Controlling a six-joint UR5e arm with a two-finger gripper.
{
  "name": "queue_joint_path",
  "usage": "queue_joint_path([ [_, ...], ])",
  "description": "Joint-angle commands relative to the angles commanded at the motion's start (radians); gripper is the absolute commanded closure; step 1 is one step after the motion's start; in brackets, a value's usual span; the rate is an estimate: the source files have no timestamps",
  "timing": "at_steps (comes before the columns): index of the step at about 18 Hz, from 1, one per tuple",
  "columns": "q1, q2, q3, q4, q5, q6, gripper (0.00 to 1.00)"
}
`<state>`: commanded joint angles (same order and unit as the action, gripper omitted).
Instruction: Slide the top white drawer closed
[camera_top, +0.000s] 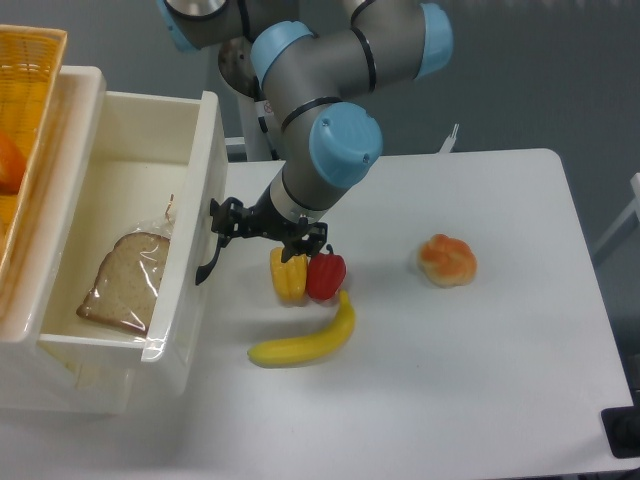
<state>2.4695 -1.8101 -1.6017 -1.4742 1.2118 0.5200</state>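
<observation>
— Where now? 
— Deep glossy cream-white top drawer (110, 205) pulled wide open, bagged bread slice (125, 280) inside; black two-finger gripper (222, 220) right at its front beside the black curved handle (208, 262). Finger gap unclear; apparently holding nothing.

— Risks? 
— Possibly glancing off the glossy front, skewing and jamming the drawer. Just in front of the fingers: yellow and red plastic peppers (305, 277), yellow banana (305, 343), liable to be knocked.

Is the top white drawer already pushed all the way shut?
No, the top white drawer stands pulled out, its inside open to view with a bagged slice of bread lying on its floor.
</observation>
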Motion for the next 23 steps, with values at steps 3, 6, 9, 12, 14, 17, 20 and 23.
queue_joint_path([
  [3,0.046,-0.002,0.032,0.0,0.006,0.0,0.0],
  [6,0.046,-0.009,0.032,0.005,0.034,0.002,0.0],
  [9,0.039,-0.026,0.022,0.008,0.051,-0.002,0.0],
  [12,0.031,-0.038,0.014,0.009,0.049,-0.003,0.0],
  [14,0.028,-0.044,0.011,0.011,0.051,-0.002,0.0],
  [17,0.02,-0.055,0.008,0.011,0.051,-0.002,0.0],
  [20,0.003,-0.081,0.008,0.011,0.051,-0.003,0.0],
  [23,-0.007,-0.104,0.003,0.012,0.051,0.0,0.0],
])
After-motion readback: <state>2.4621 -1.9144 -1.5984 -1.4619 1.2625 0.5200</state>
